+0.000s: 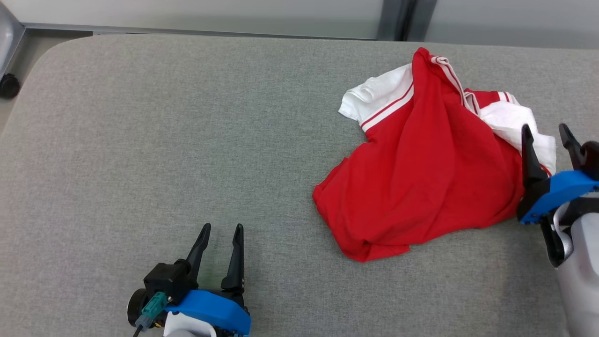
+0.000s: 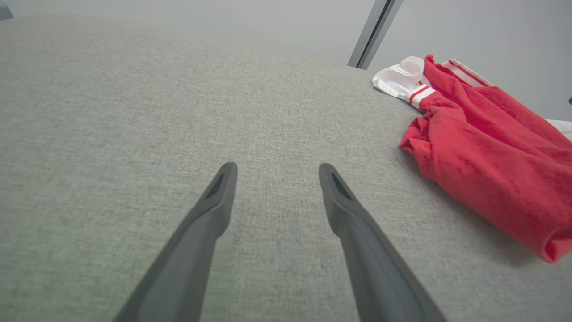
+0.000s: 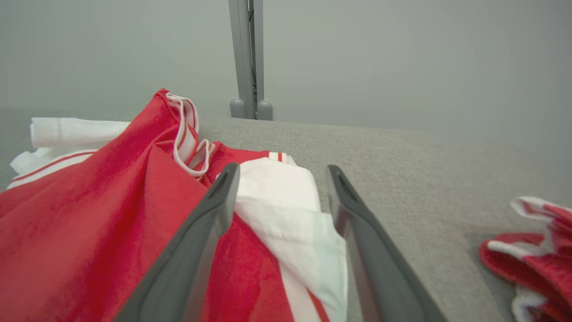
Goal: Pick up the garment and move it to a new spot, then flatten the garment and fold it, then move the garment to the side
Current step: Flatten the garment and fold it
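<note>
Garment: red tee with white sleeves and red-white striped trim, soft knit. It is crumpled in a loose heap with a ridge running up to its far edge, and it lies on the grey woven table top.

Right gripper: sits at the garment's right edge with its jaws apart, nothing clamped. The right wrist view has the right gripper with a white fold of the garment lying between the fingers. Can't tell if the fingers touch the cloth.

Left gripper: well apart from the garment, over bare table with its jaws spread and empty. The left wrist view gives the left gripper above the weave, with the garment off to one side.

The right wrist view also has a second red-and-white cloth beyond the garment's white side, plus a grey upright post behind the garment. The head view has a dark caster wheel off the table, on the far side from the garment.
</note>
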Tool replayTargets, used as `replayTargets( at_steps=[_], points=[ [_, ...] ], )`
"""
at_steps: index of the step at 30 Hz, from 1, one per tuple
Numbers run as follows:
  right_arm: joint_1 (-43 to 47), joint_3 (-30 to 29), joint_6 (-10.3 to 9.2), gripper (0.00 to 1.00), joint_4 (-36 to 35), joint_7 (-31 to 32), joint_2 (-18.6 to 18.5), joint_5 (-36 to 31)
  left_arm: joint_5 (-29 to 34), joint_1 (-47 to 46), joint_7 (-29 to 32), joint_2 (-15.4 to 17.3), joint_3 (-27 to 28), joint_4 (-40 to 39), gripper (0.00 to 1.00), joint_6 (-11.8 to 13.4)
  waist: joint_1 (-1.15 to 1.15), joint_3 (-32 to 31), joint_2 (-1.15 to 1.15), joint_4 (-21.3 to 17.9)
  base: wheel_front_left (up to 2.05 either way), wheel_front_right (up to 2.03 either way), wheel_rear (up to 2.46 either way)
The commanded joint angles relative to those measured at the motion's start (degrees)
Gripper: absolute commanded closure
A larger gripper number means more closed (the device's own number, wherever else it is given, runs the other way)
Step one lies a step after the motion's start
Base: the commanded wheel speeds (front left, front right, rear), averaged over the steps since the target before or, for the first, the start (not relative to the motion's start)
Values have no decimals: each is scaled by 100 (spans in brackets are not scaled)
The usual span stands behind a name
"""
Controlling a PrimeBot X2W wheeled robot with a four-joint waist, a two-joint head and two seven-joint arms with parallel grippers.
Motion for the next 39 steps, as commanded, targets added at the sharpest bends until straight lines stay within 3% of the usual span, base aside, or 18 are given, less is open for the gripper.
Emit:
replayTargets(
  at_steps=[1, 8, 18, 19, 20, 21, 32, 39],
  points=[
    [158, 33, 0, 0, 40, -16, -119, -92, 39, 13, -25, -4, 7, -2, 0, -8, -1, -52, 0, -83, 0, 0, 0],
    [288, 98, 0, 0, 406, -16, -246, 103, 26, 79, -25, -2, -8, 15, 0, -38, -1, -53, 0, -169, 0, 0, 0],
    [-64, 72, 0, 0, 786, -16, -275, 283, 110, -32, -25, -3, -3, 6, 0, -60, -1, 87, 0, 15, 0, 0, 0],
    [-90, 55, 0, 47, 821, -16, -267, 283, 122, -22, -25, -2, 11, 1, 0, -62, -1, 95, 0, 27, 0, 0, 0],
    [-111, 33, 0, 84, 816, -16, -253, 303, 131, -9, -25, -4, 22, -1, 0, -66, -1, 101, 0, 36, 0, 0, 0],
    [-129, -23, -1, 100, 794, -16, -247, 330, 137, 0, -25, -4, 36, 0, 0, -69, -1, 107, 0, 40, 0, 0, 0],
    [460, -596, -1, 100, -584, -16, 243, 769, 167, 223, -25, -4, 158, 52, 0, -87, -1, -347, 0, -331, 0, 0, 0],
    [1687, -1614, 0, 100, -1272, -16, 741, 788, 102, 387, -25, -2, 188, 63, 0, -115, -1, -757, 0, -699, 0, 0, 0]
  ],
)
